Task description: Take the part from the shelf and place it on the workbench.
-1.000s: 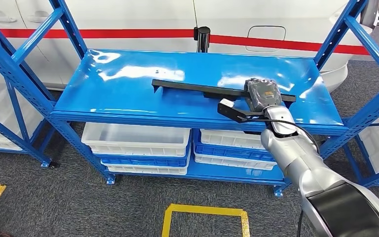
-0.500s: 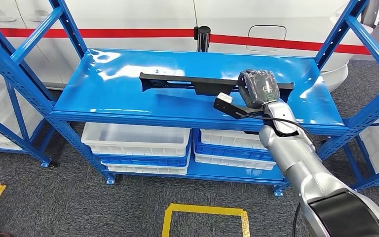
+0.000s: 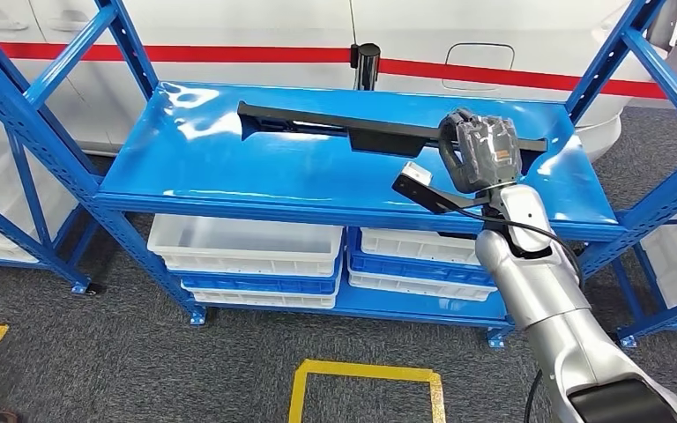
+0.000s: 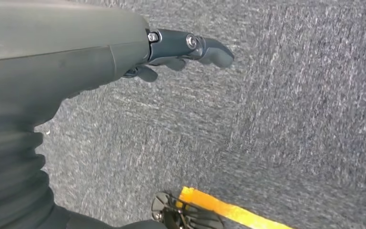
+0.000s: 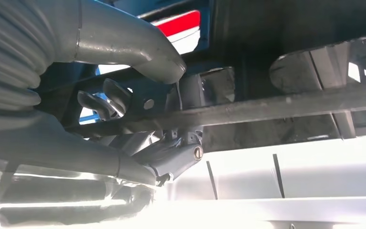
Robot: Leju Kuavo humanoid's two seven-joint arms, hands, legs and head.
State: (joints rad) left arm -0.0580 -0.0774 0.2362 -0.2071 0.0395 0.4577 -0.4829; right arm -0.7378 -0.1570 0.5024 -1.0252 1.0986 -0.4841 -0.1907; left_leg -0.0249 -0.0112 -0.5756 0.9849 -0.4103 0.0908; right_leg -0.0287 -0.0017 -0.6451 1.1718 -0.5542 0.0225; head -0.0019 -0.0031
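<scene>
The fingers (image 3: 476,141) of the right hand (image 3: 480,154) were curled round the long black part (image 3: 353,128), gripping it near its right end, so that most of the bar reached out to the left of the grip and a short stub showed past the hand on the right. In the right wrist view the thick grey thumb (image 5: 133,45) lay on one side of the dark bar (image 5: 276,107) and the darker fingers (image 5: 171,157) closed against the other side, with the bar passing between them. The part was held roughly level above the blue top shelf (image 3: 229,167), and its shadow or reflection lay on the glossy shelf beneath; whether the far left end touched the shelf cannot be told. A small white-tipped black piece (image 3: 419,181) jutted from the wrist just below the hand, over the shelf's front edge.

The left hand (image 4: 171,50) hung over the grey carpet floor (image 4: 290,119), its fingers loosely spread and holding nothing, with a yellow floor line (image 4: 224,207) near.

Beneath the top shelf, white and blue bins (image 3: 247,260) were stacked on the lower level. The rack's blue uprights (image 3: 35,132) and diagonal braces stood at either side. Behind the shelf rose a white panel with a red stripe (image 3: 229,55), and a short black post (image 3: 366,63) stood at the back edge. A yellow outlined square (image 3: 366,374) marked the floor in front.
</scene>
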